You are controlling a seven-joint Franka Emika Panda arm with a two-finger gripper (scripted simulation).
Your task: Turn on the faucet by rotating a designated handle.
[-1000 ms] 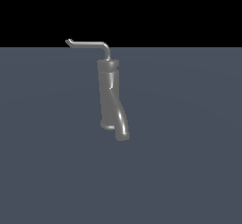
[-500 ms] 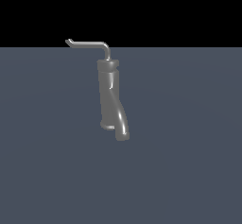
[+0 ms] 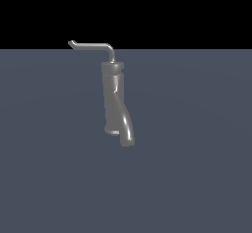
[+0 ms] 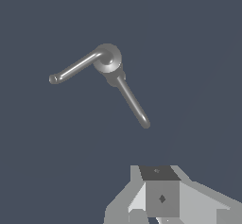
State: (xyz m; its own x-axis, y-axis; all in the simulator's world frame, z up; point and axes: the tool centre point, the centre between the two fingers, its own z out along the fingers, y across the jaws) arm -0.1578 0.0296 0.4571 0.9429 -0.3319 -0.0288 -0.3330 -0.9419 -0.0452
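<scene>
The faucet (image 3: 114,99) is a grey metal tube that stands upright on the grey floor, with its curved spout (image 3: 127,131) bent at the low end. The thin L-shaped handle (image 3: 91,45) leaves its top and reaches toward the exterior view's left, ending in a small upturned tip. The wrist view looks down on the faucet's round top (image 4: 108,57), with the handle rod (image 4: 75,68) and the spout (image 4: 132,102) spreading from it. Part of my gripper (image 4: 160,199) shows at that picture's edge, apart from the faucet. Its jaws are not clear. The gripper is out of the exterior view.
A flat grey floor (image 3: 197,153) spreads all around the faucet, with black background behind it. No other object shows.
</scene>
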